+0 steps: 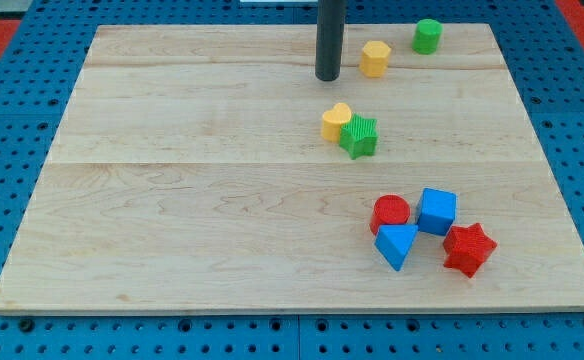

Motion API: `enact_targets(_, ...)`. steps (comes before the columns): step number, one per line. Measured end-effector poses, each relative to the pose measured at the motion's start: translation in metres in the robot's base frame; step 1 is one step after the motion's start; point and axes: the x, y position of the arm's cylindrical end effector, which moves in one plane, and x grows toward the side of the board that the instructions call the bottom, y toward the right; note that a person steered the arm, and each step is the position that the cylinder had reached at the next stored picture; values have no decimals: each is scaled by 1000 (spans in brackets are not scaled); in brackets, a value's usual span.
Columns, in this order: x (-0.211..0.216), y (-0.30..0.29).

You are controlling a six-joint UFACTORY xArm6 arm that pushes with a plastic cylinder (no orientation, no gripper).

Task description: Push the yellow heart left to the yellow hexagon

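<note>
While my tip [328,77] rests just left of the yellow hexagon [375,58], the yellow heart [336,122] sits below, touching the green star [359,136]. No jaws exist. Approach pending: next, get behind the heart.

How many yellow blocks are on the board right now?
2: the yellow hexagon near the view's top, right of my tip; the yellow heart mid-board, touching the green star. None appear hidden.

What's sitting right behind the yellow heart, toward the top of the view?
Only bare board lies directly behind the yellow heart. Farther up stand my tip and the yellow hexagon. Nothing there is covered; the green star touches the heart's right side.
</note>
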Motion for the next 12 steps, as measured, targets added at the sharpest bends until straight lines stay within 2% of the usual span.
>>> enact_targets(1,-23,37)
enact_targets(2,-11,52)
enact_targets(3,2,93)
enact_targets(6,24,116)
enact_targets(8,111,159)
enact_targets(9,159,144)
enact_targets(10,161,85)
enact_targets(12,126,-3)
